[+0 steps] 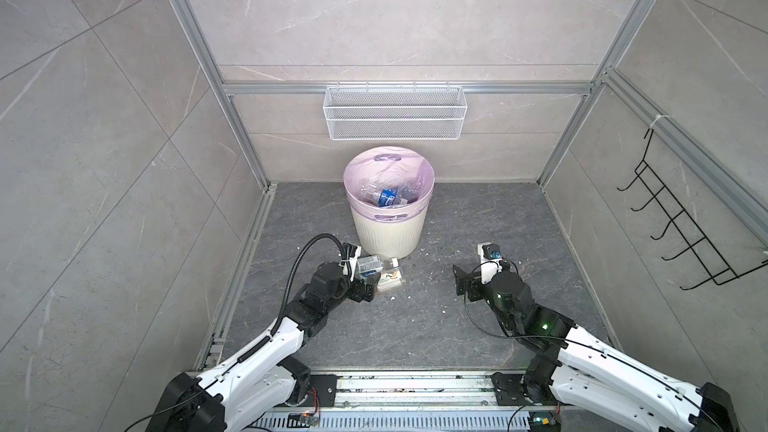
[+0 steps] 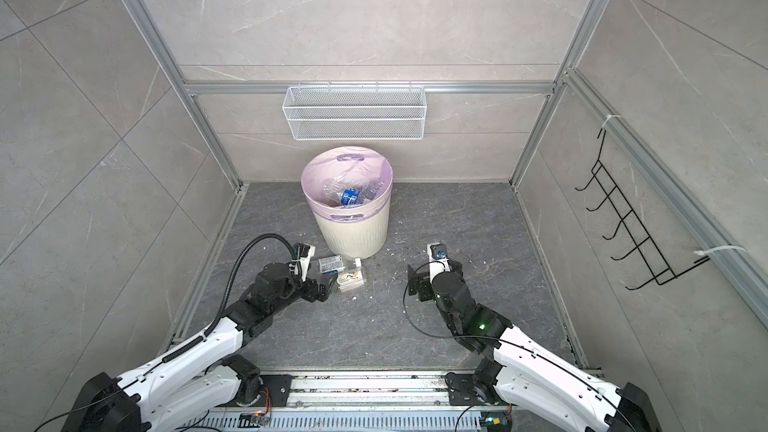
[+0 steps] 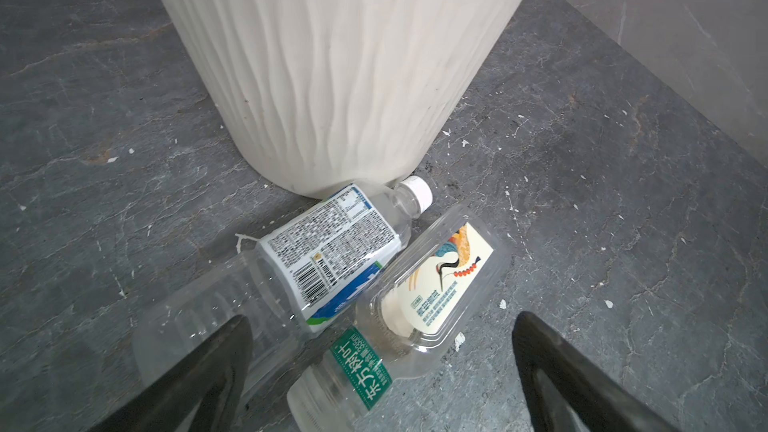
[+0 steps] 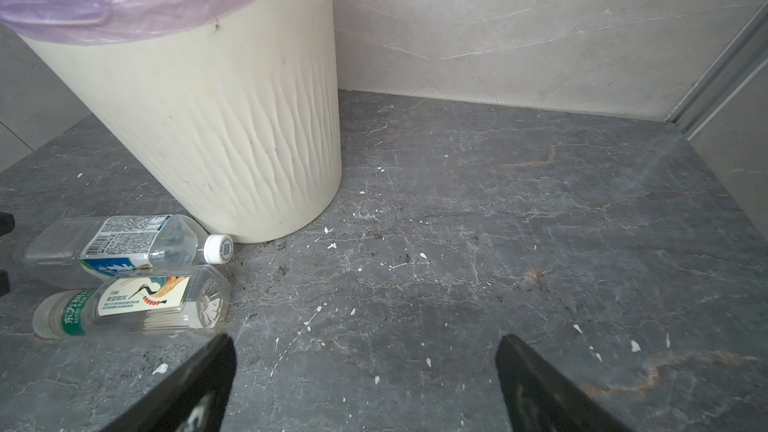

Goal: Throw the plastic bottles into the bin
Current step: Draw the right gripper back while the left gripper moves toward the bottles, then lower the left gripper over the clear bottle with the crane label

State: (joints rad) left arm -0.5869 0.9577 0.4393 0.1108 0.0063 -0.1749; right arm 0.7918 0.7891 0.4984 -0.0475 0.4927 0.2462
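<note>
two plastic bottles lie side by side at the foot of the bin, long axes slanting away between the left fingers, spread open just over them; the right fingers, open too, are farther.

L arm: white/black, came in from lower left of both top views, elbow bent, wrist turned toward frame centre. L gripper: jaws spread wide, held low. R arm: from lower right, same bend. R gripper: jaws spread wide, facing the back wall.
</note>
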